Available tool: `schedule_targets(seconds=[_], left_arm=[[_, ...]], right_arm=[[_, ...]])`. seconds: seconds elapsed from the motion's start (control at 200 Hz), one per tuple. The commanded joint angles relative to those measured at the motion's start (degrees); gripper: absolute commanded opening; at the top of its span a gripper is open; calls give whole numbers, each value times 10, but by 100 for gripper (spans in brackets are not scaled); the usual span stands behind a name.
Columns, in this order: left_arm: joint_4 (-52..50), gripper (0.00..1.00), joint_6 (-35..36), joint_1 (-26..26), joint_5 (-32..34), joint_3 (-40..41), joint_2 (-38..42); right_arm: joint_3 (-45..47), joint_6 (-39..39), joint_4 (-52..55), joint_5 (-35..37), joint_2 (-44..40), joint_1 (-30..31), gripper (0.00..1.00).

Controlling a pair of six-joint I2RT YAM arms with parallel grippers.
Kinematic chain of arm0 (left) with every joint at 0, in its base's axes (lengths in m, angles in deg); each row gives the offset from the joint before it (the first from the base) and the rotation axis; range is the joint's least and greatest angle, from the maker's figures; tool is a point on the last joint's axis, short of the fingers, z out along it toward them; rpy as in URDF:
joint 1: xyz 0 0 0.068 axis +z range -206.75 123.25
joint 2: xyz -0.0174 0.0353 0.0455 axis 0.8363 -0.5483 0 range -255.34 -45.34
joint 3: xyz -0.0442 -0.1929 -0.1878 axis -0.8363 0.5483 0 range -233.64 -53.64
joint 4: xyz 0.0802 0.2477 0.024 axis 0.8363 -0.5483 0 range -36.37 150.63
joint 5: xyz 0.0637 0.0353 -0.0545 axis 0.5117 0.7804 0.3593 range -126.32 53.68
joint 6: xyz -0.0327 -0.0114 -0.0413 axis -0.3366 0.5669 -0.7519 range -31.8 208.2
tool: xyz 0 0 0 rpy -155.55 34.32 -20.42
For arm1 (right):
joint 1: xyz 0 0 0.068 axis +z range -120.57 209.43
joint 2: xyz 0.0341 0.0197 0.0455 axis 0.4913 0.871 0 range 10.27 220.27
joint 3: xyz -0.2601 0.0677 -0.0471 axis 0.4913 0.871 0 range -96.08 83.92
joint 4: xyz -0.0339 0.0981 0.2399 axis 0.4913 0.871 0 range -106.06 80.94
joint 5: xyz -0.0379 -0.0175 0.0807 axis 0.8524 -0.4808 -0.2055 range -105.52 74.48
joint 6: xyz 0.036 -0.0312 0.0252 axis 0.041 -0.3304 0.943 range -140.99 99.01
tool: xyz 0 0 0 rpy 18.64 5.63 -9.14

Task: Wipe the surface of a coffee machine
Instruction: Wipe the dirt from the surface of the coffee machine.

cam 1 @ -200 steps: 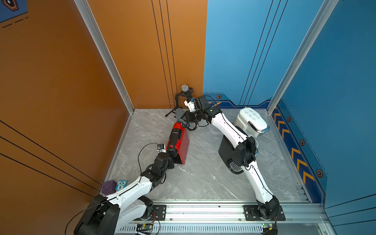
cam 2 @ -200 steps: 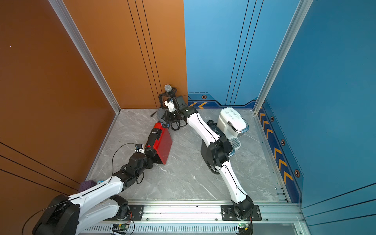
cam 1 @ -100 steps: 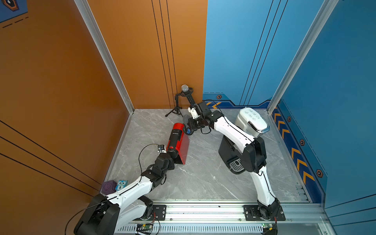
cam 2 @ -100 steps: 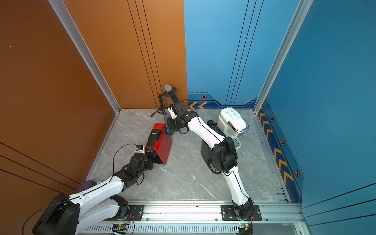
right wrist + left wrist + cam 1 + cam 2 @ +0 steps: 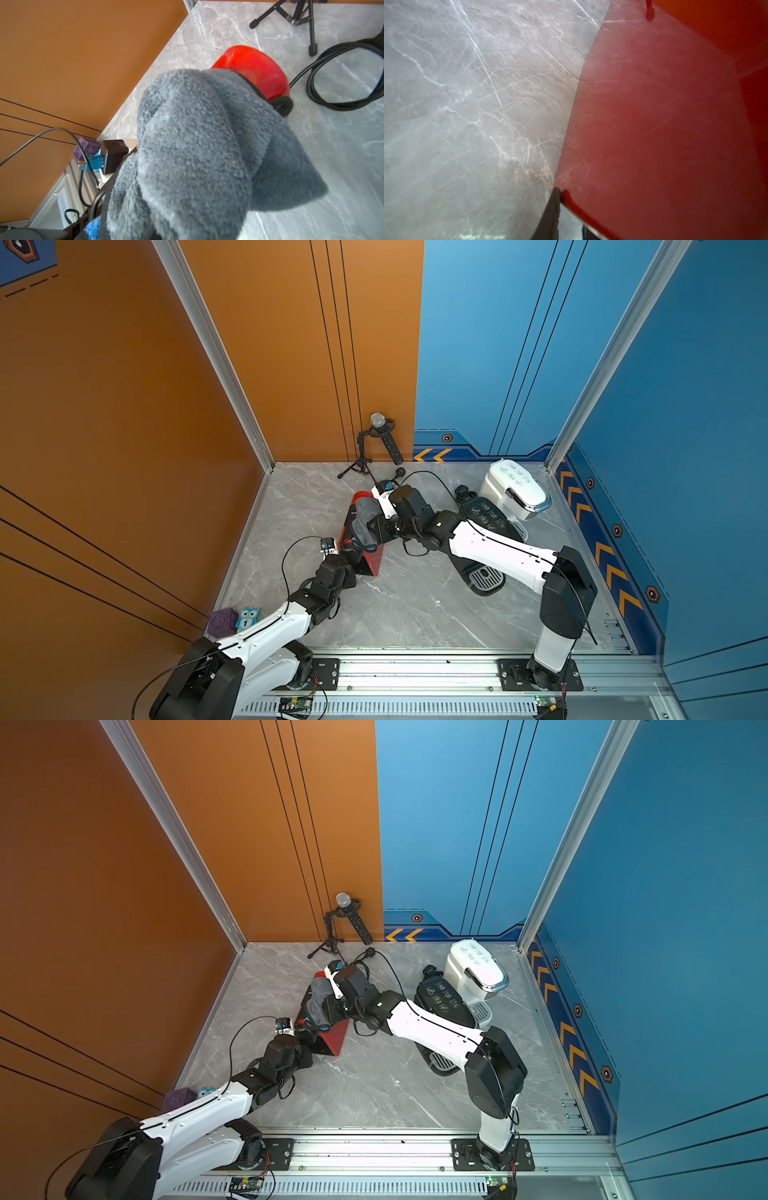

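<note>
In both top views the red coffee machine (image 5: 371, 563) (image 5: 336, 1041) stands left of centre on the gray marble tabletop (image 5: 407, 605), its length running from near to far. The right gripper (image 5: 374, 533) (image 5: 327, 1011) reaches in from the right and is clamped on a gray cloth (image 5: 365, 512) (image 5: 318, 994), which lies draped along the machine's top. The left gripper (image 5: 348, 556) (image 5: 304, 1038) sits against the machine's near end. To the right stand a black coffee machine (image 5: 485, 514) and a white coffee machine (image 5: 515, 489) (the white one in the far right corner). A microphone on a tripod (image 5: 380, 433) stands at the far wall, and a purple cube (image 5: 221, 620) sits at the near left.

In the left wrist view the machine's glossy red side fills about half the picture, with marble beside it. One dark fingertip (image 5: 550, 216) presses against a red lip of the machine, and a second dark tip shows on the lip's other side, so the jaws are closed on that edge.

In the right wrist view the fluffy cloth fills the middle (it hides the fingers entirely). The machine's rounded red end shows past it, and a black cable (image 5: 342, 83) lies looped on the marble nearby.
</note>
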Motion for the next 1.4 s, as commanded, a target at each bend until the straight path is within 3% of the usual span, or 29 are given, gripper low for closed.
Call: schedule_targets(seconds=[0.0,0.26,0.405,0.706,0.871,1.396], left_arm=[[-30,2,-15,-3,-12,2,-13],[-31,2,-13,-8,-12,0,-7],[-31,2,-13,-10,-11,0,-6],[-30,2,-7,-13,-12,-18,-26],[-25,2,-6,-16,-12,-24,-38],[-27,2,-3,-22,-14,-30,-38]], right_arm=[[54,47,-25,15,86,0,12],[45,46,-37,5,163,4,11],[37,43,-33,4,154,5,11],[5,28,2,6,6,5,12],[-10,10,31,17,-16,2,13],[82,44,-34,9,131,21,12]])
